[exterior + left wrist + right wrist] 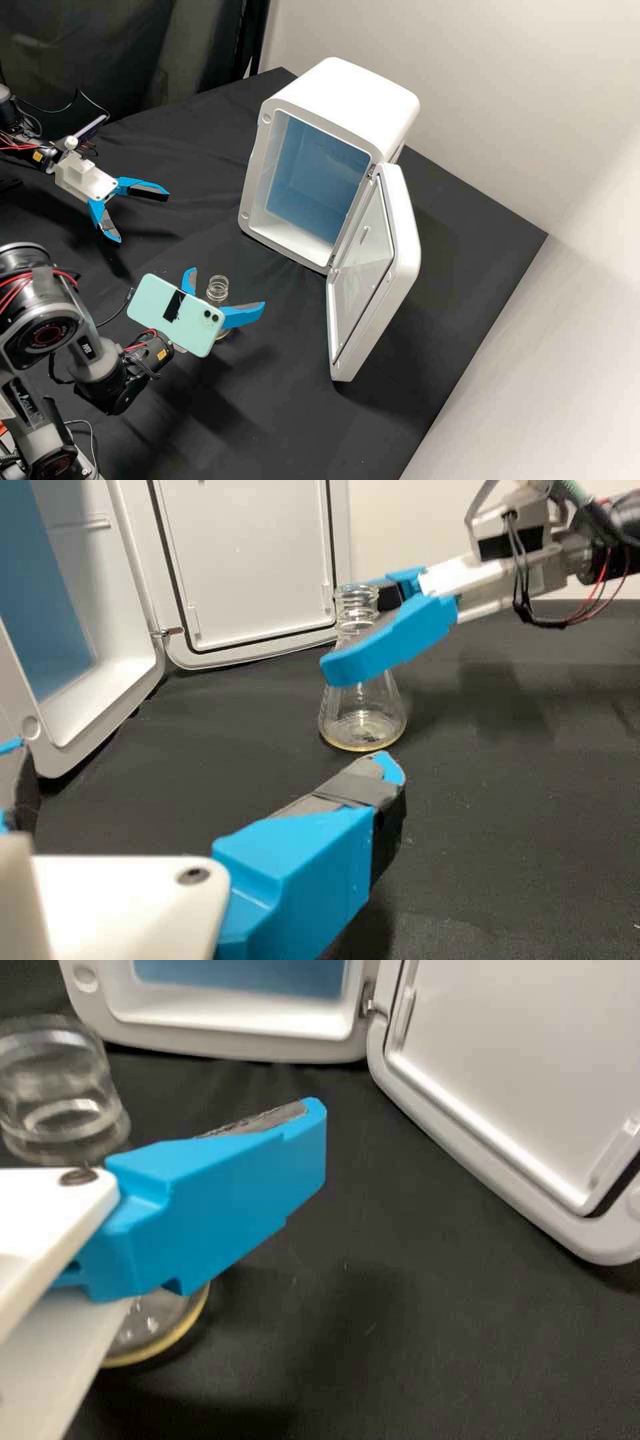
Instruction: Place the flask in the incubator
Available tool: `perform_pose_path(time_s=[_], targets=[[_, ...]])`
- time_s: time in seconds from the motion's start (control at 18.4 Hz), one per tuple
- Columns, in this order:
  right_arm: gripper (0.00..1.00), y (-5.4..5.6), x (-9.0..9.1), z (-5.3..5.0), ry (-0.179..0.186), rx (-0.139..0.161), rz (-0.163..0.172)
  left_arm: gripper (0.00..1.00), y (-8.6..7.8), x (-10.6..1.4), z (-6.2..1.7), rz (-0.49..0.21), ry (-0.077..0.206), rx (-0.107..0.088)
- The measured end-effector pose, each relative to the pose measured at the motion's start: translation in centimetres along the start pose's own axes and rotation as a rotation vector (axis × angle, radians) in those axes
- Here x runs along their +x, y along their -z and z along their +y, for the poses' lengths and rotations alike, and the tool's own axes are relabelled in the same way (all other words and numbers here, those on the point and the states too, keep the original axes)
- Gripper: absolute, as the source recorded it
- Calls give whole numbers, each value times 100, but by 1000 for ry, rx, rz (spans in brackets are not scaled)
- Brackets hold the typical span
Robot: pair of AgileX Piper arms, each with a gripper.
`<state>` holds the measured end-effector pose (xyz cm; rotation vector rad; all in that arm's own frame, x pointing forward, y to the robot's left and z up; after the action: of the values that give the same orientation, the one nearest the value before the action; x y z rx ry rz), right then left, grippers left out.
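Since the incubator (347, 93) already has its door (380, 260) swung open, only the flask (216, 289) is left: it stands on the bench (267, 400) before it, straddled at the neck by the right gripper (227, 289), fingers spread (nothing clamped yet). Grasping, lifting and placing remain. The left gripper (141, 217), likewise spread, is seen well apart.

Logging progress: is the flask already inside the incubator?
No, the flask stands on the bench in front of the open incubator, with the right tool open around its neck.
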<state>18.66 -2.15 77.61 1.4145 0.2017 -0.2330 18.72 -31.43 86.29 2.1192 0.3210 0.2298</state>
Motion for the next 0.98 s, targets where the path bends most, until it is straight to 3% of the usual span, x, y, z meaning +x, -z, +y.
perform_pose_path(time_s=[0.27,0.49,0.71,0.98], targets=[[100,-90,65,-169,90,41,-50,100,0,0,0,0,0,0],[100,-118,106,-252,97,70,-114,100,0,0,0,0,0,0],[100,-133,132,-327,105,69,-166,100,-2,-2,5,-1,-2,2],[100,-147,140,-359,107,73,-195,100,-10,-11,37,-2,-15,10]])
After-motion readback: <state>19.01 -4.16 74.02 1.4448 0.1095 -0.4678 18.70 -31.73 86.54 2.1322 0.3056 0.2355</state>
